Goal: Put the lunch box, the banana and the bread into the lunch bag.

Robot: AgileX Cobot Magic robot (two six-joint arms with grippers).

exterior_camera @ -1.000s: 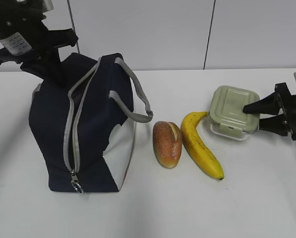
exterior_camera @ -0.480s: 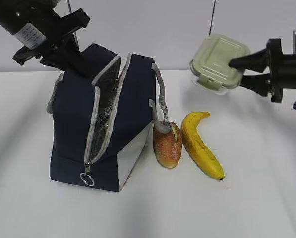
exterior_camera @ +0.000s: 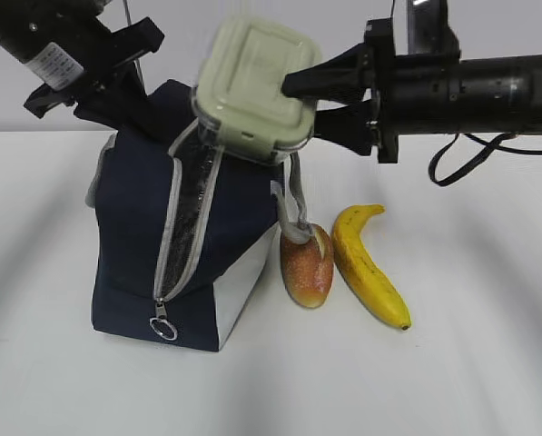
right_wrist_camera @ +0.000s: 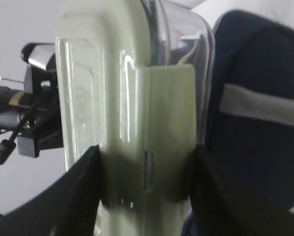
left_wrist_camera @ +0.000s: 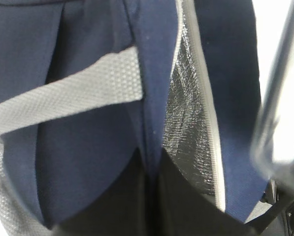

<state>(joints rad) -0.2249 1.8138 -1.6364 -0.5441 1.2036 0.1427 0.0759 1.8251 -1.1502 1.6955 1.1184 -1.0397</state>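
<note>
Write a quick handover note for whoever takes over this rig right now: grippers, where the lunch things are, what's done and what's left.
Left gripper: shut on the lunch bag top edge, holding its unzipped mouth open.
Right gripper: clamped on the lunch box, holding it tilted in the air above the bag's opening.
Bread and banana: on the table right of the bag, side by side.
Done: bag open, lunch box lifted.
Left: lower the box in and release, then pack the bread and banana.

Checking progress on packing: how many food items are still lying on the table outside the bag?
2. The bread lies right of the lunch bag, with the banana just right of it. The lunch box is off the table, held above the bag's opening by the right gripper.
</note>
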